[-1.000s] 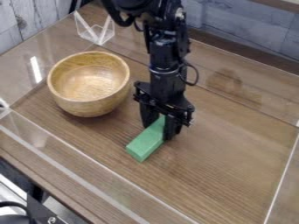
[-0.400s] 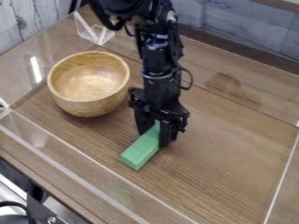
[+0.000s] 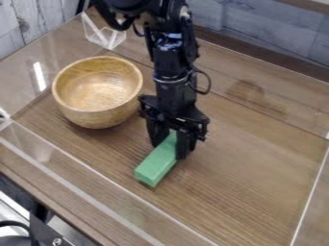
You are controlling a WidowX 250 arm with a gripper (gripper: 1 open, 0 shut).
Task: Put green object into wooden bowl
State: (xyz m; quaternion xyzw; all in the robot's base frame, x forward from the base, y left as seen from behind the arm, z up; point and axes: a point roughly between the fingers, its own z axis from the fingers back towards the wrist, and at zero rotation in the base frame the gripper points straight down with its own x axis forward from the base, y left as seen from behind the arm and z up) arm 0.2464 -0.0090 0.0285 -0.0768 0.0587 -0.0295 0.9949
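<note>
The green object [image 3: 153, 167] is a flat bright green block lying slantwise on the wooden table, in front of and to the right of the wooden bowl [image 3: 92, 115]. The bowl is round, light tan and empty. My gripper [image 3: 174, 141] points almost straight down at the block's far end, with a black finger on either side of that end, closed against it. The near end of the block rests on or just above the table; I cannot tell which. A short gap separates the gripper from the bowl's right wall.
A low clear plastic wall [image 3: 52, 154] runs around the table top, close along the front left. A clear folded plastic piece [image 3: 106, 35] stands at the back left behind the bowl. Bare wood lies to the right of the gripper.
The gripper and block have shifted very slightly left and toward the front. The block's near end has swung a little left. The grip looks the same.
</note>
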